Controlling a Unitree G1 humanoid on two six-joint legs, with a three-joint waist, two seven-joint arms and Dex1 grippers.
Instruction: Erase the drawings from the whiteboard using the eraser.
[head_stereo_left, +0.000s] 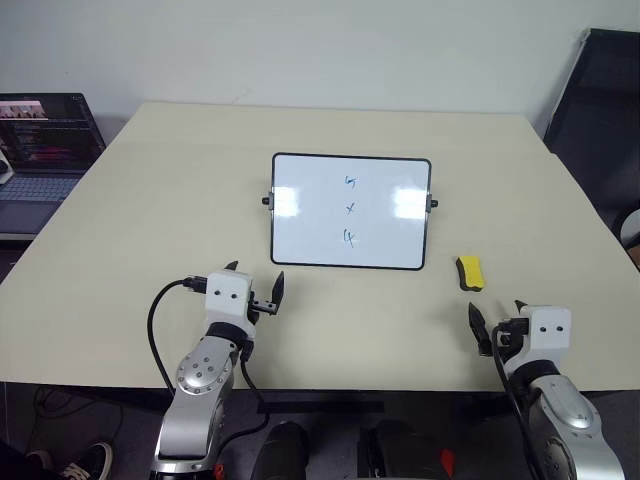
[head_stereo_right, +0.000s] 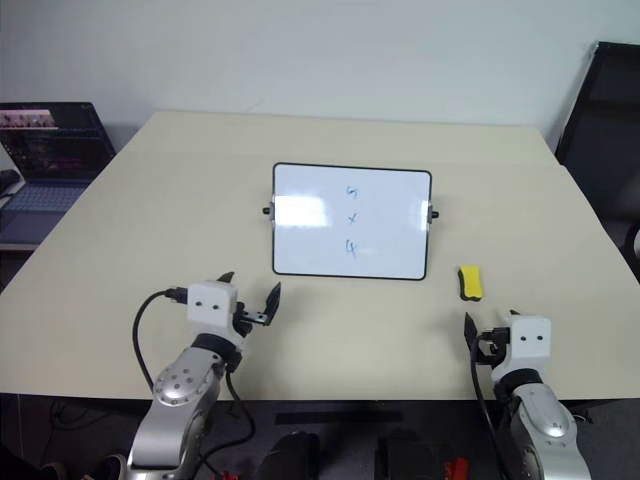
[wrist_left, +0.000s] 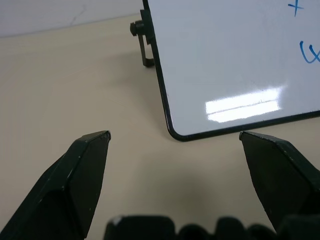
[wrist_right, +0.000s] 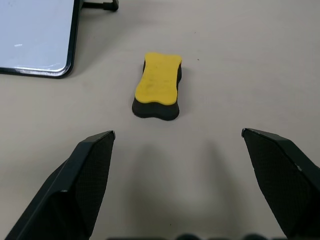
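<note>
wall (head_stereo_left: 300, 40): white | table (head_stereo_left: 150, 220): beige | laptop (head_stereo_left: 40, 140): left | chair (head_stereo_left: 600, 90): black, right

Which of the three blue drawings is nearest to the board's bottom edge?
The lowest scribble on the whiteboard, below the small cross and the top mark.

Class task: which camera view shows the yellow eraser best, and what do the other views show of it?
The right wrist view: the eraser lies large between the open right end effector, yellow top and dark underside plain. Both eye views show it as a small block right of the whiteboard.
</note>
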